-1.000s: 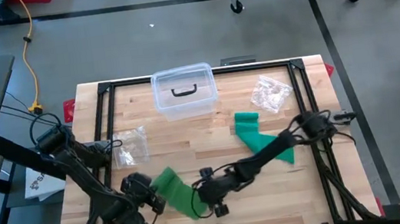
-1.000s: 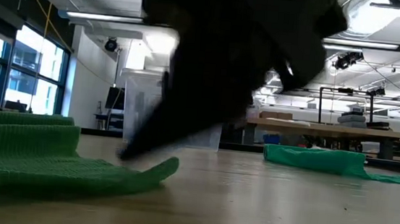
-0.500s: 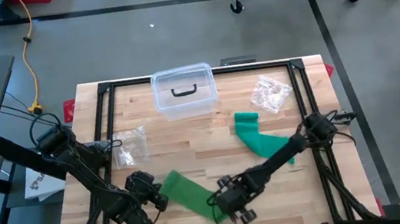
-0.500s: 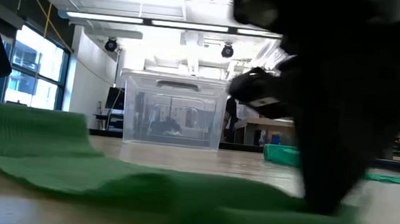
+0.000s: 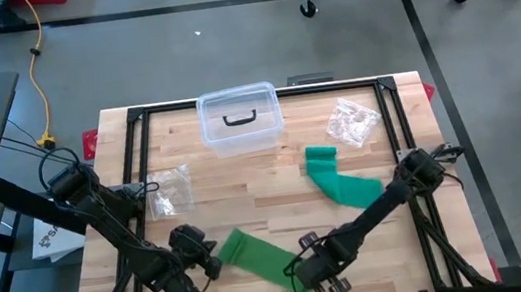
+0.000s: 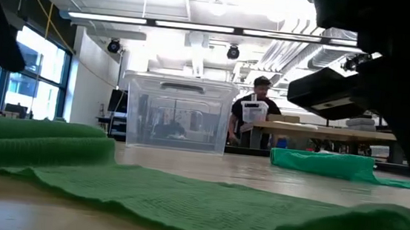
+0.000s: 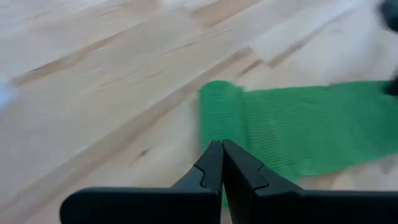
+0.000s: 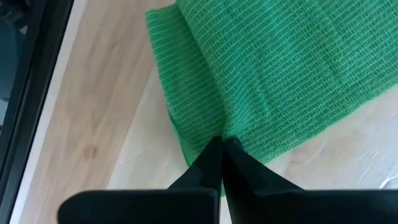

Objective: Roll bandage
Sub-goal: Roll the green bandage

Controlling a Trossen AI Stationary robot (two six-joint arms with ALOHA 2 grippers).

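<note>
Pinching the near end of the green bandage (image 8: 273, 68), the right gripper (image 8: 222, 149) has its two dark fingers pressed together on a fold of the mesh, low at the front edge of the table (image 5: 247, 193). In the high view that gripper (image 5: 308, 273) sits at the strip's right end, with its arm reaching back toward the table's right side. The bandage (image 5: 260, 257) lies stretched flat across the front of the wooden top, running from the right gripper leftward to a small rolled portion beside the left gripper (image 5: 210, 266). The left gripper (image 7: 222, 163) is clenched, its fingertips meeting in the air above the table near the rolled end (image 7: 219, 112), with no cloth caught between them. In the low view the strip (image 6: 182, 202) spreads over the foreground, its rolled end at the left. Farther back on the table rest a second green bandage (image 5: 337, 178), loosely crumpled, a clear plastic box (image 5: 240, 120) with a lid, and two clear plastic bags (image 5: 351, 120) (image 5: 170, 191). A person (image 6: 253, 115) stands in the room beyond the table
</note>
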